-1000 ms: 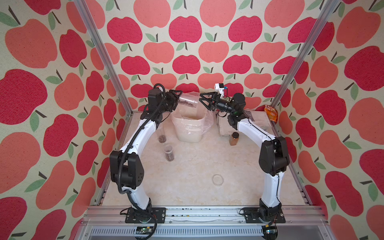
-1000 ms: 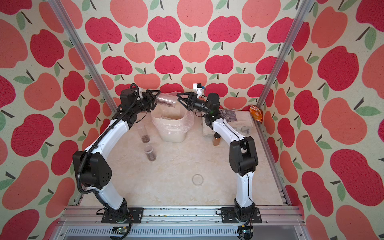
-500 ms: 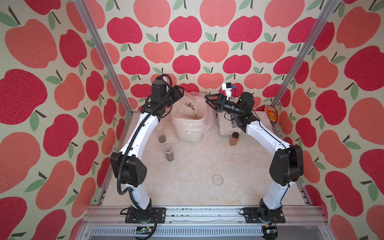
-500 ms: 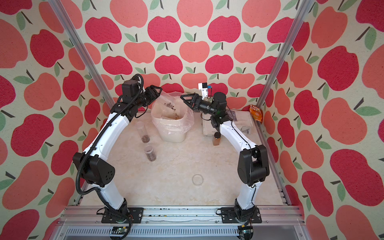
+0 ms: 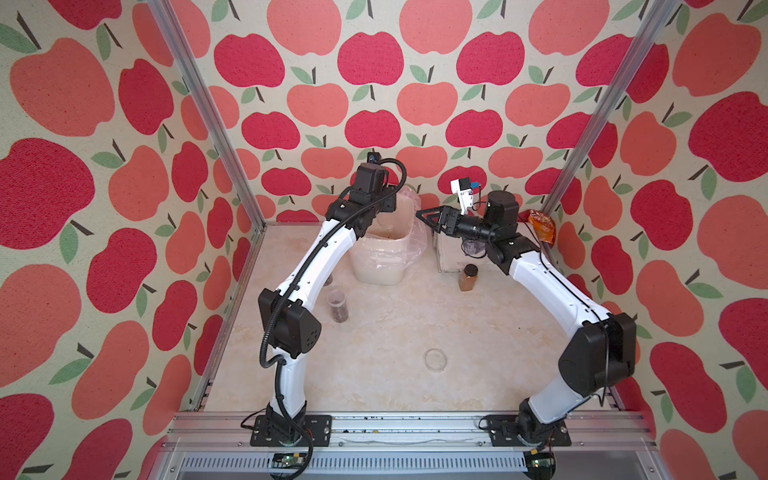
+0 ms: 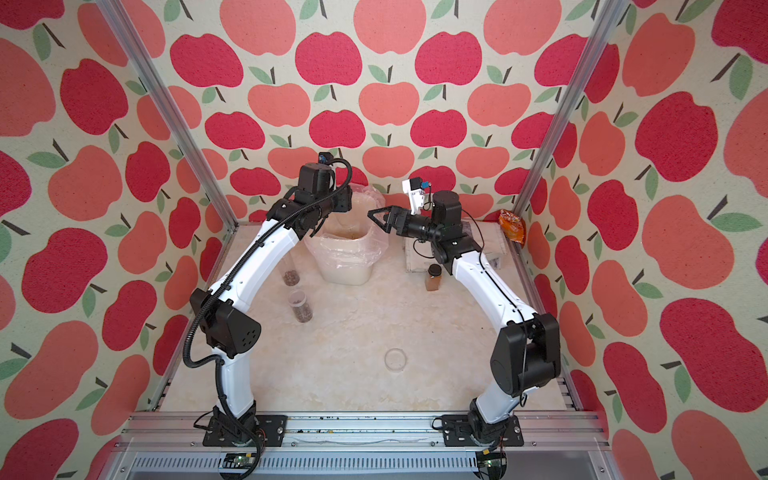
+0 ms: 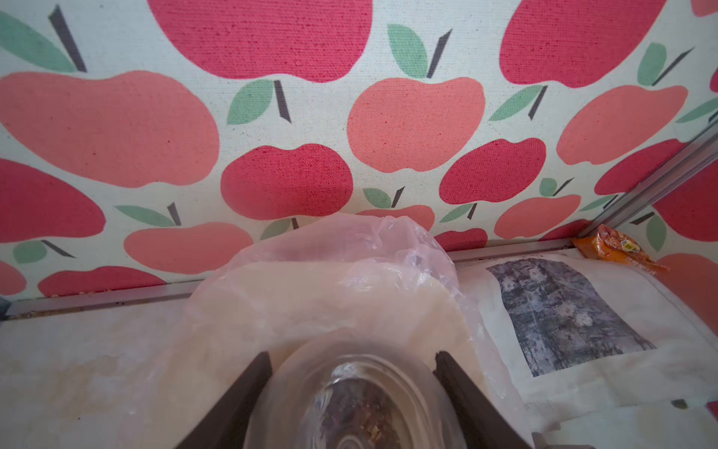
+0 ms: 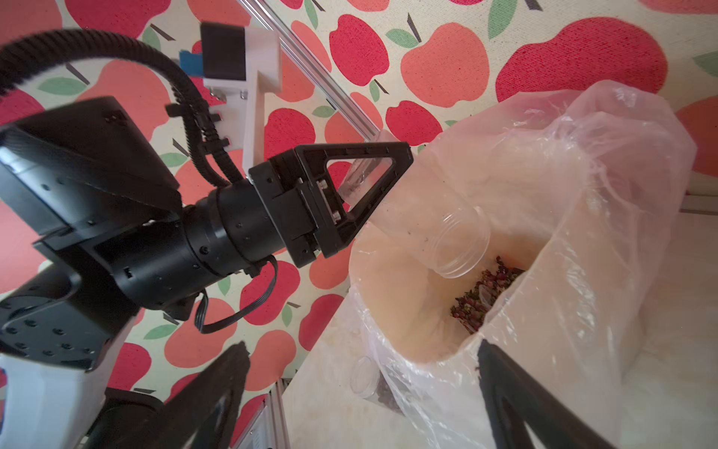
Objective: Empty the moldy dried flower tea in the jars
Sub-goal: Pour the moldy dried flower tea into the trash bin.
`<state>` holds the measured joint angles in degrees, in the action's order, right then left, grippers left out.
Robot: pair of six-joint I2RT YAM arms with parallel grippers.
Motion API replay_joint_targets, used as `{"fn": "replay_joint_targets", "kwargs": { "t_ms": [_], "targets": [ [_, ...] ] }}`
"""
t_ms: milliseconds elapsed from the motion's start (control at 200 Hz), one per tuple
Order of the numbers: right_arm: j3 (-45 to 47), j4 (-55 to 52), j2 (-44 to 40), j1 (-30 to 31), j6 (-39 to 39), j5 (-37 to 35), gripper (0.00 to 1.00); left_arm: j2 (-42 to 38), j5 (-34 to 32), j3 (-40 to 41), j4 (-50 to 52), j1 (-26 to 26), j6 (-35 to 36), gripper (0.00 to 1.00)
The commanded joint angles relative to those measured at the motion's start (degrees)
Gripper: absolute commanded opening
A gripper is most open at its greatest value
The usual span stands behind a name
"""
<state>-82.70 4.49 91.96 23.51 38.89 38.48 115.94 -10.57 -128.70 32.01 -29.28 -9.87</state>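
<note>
- The left gripper (image 7: 352, 355) has its dark, flat-sided fingers (image 7: 241, 392) closed on a clear jar (image 8: 439, 221). The jar is a smooth see-through cylinder with a ridged, lidless mouth. It is pinched near its closed end and tipped so the mouth points down past the fingertips.
- Right under that mouth sits the white bin (image 5: 374, 266), soft-cornered and lined with a thin, crinkly plastic bag (image 8: 582, 155) that billows above the rim.
- The dried flower tea (image 8: 485, 291) lies heaped in the bottom of the bin, below the left fingertips, as dark reddish-brown, twiggy, crumbly bits. A few dark specks cling inside the jar's wall.
- The right gripper (image 8: 361, 346) is spread wide, with nothing between its black fingers. The bagged edge of the bin is just beyond their tips.
- Well apart from both pairs of fingers, a second jar (image 6: 301, 305) and a third jar (image 6: 291, 270) stand upright on the pale marbled table (image 5: 374, 374). Each has a dark layer at the bottom.
- A clear round lid (image 5: 435, 359) lies flat on the table, on its own.
</note>
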Motion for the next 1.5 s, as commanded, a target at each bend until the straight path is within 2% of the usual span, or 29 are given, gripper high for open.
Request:
{"fn": "replay_joint_targets", "kwargs": {
  "t_ms": [0,45,90,190,230,315,355,435,470,580,695,800,830,886,916,941,1006,1026,1056,1121,1141,1176,1231,1266,1306,1351,1391,1466,1496],
  "targets": [
    [3.3,-3.0,-2.8,-1.1,-5.3,-2.4,0.96,0.0,3.5,-2.9,3.5,3.3,-1.7,0.0],
    [4.5,-2.2,-3.4,-1.3,-5.0,-2.2,0.96,-0.4,8.0,-2.4,3.3,5.2,-6.3,0.0],
    [5.4,-1.5,-3.9,-1.4,-4.7,-2.0,0.96,-0.8,8.0,-1.6,2.7,5.5,-7.9,0.0],
    [6.5,-0.7,-4.2,-1.4,-4.5,-1.4,0.96,-0.4,-2.8,-1.4,1.1,0.7,3.9,0.0],
    [6.7,-0.7,-4.5,-1.4,-4.5,-1.2,0.97,0.2,-3.7,-2.5,2.2,-0.1,6.3,0.0],
    [7.5,-0.9,-5.2,-1.4,-5.2,-1.2,0.97,0.7,4.6,-4.5,5.9,3.4,-2.6,0.0],
    [8.0,-0.9,-5.7,-1.4,-5.4,-1.3,0.97,0.5,4.9,-4.3,6.0,3.7,-4.2,0.0],
    [8.8,-1.3,-6.8,-1.4,-6.2,-1.6,0.97,0.0,-3.7,-2.4,2.5,-0.3,5.9,0.0],
    [9.0,-1.8,-7.3,-1.4,-6.6,-1.9,0.98,0.1,-4.2,-2.2,1.9,-0.8,8.0,0.0],
    [9.6,-4.5,-9.0,-1.4,-8.8,-2.9,0.98,0.7,6.2,-4.3,5.9,3.9,-4.3,0.0],
    [10.4,-6.8,-11.1,-1.4,-11.3,-4.5,0.98,0.7,-1.7,-3.9,3.7,0.5,5.2,0.0],
    [11.5,-7.7,-12.8,-1.4,-13.0,-5.4,0.99,0.3,8.9,-4.6,5.8,5.4,-7.6,0.0],
    [11.6,-7.9,-12.9,-1.4,-13.4,-5.6,0.99,0.1,7.5,-4.5,5.3,4.4,-5.4,0.0],
    [11.4,-8.8,-13.1,-1.4,-14.0,-5.8,0.99,0.1,-1.3,-3.9,3.0,0.6,4.4,0.0],
    [11.1,-9.3,-13.1,-1.4,-14.4,-5.8,0.99,0.3,-2.8,-3.9,2.6,-0.1,6.5,0.0],
    [11.0,-9.6,-13.1,-1.4,-14.6,-5.8,0.99,0.6,-0.6,-4.6,3.8,0.9,4.5,0.0],
    [10.6,-10.2,-13.1,-1.4,-15.1,-5.4,0.99,0.9,9.5,-5.7,6.6,5.6,-8.2,0.0],
    [10.5,-10.3,-13.2,-1.4,-15.2,-5.4,0.99,0.7,10.5,-5.6,6.6,6.1,-9.4,0.0],
    [10.6,-10.5,-13.3,-1.4,-15.4,-5.3,0.99,0.6,8.4,-5.5,6.2,5.2,-6.7,0.0],
    [10.5,-10.9,-13.4,-1.4,-15.9,-5.4,0.99,0.4,-3.9,-4.5,3.0,0.1,5.8,0.0],
    [10.5,-11.1,-13.4,-1.4,-16.0,-5.5,0.99,0.5,-4.7,-4.5,2.9,-0.2,7.1,0.0],
    [10.4,-11.5,-13.5,-1.4,-16.3,-5.5,0.99,0.6,-0.2,-6.0,5.1,1.3,3.1,0.0],
    [10.1,-12.3,-13.6,-1.4,-16.8,-5.4,0.99,0.1,11.8,-5.6,6.2,6.8,-10.5,0.0],
    [9.9,-12.9,-13.7,-1.4,-17.2,-5.5,0.99,-0.5,13.9,-4.3,4.7,8.0,-13.3,0.0],
    [9.8,-13.4,-14.0,-1.4,-17.5,-5.6,0.99,-1.1,8.1,-3.4,3.2,5.8,-7.5,0.0],
    [9.8,-13.9,-14.3,-1.4,-18.0,-5.8,0.99,-1.3,-3.0,-2.3,0.1,1.4,4.5,0.0],
    [9.8,-14.2,-14.7,-1.4,-18.5,-6.0,0.99,-0.6,-6.0,-3.0,-0.4,-0.3,9.4,0.0],
    [10.1,-14.6,-15.1,-1.4,-19.2,-6.4,0.99,1.3,3.6,-8.4,7.0,3.8,-2.7,0.0],
    [10.1,-14.6,-15.1,-1.4,-19.4,-6.5,0.99,1.6,5.6,-9.3,7.8,4.6,-4.8,0.0]
  ]
}}
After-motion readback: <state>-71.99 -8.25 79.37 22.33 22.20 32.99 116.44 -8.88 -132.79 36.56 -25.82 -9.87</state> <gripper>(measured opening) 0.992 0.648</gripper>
